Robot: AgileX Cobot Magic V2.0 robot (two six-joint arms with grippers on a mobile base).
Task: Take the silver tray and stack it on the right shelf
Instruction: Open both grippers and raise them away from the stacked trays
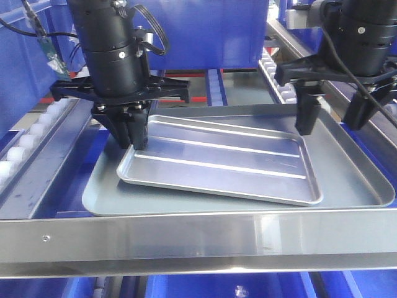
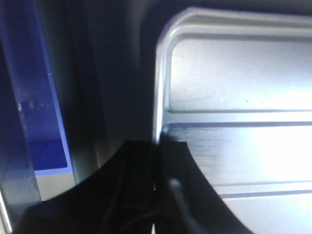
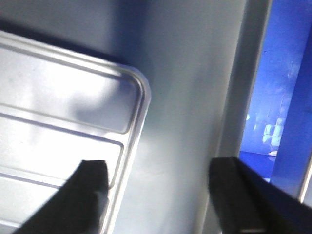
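The silver tray (image 1: 229,164) with two raised ridges lies askew inside a larger dull grey tray (image 1: 356,180) on the right shelf, behind its broad shiny front bar (image 1: 186,239). My left gripper (image 1: 138,139) is shut on the silver tray's left rim; in the left wrist view the rim (image 2: 160,97) runs straight into the closed left gripper (image 2: 156,146). My right gripper (image 1: 332,124) stands open at the silver tray's far right corner. In the right wrist view the right gripper (image 3: 158,170) has one finger (image 3: 90,183) over the silver tray (image 3: 58,112) and the other beyond the grey tray (image 3: 190,97).
White roller rails run along the left (image 1: 25,139) and the back right (image 1: 276,77) of the shelf. Blue bins (image 1: 211,31) stand behind the trays and a blue bin wall (image 3: 287,73) sits close on the left.
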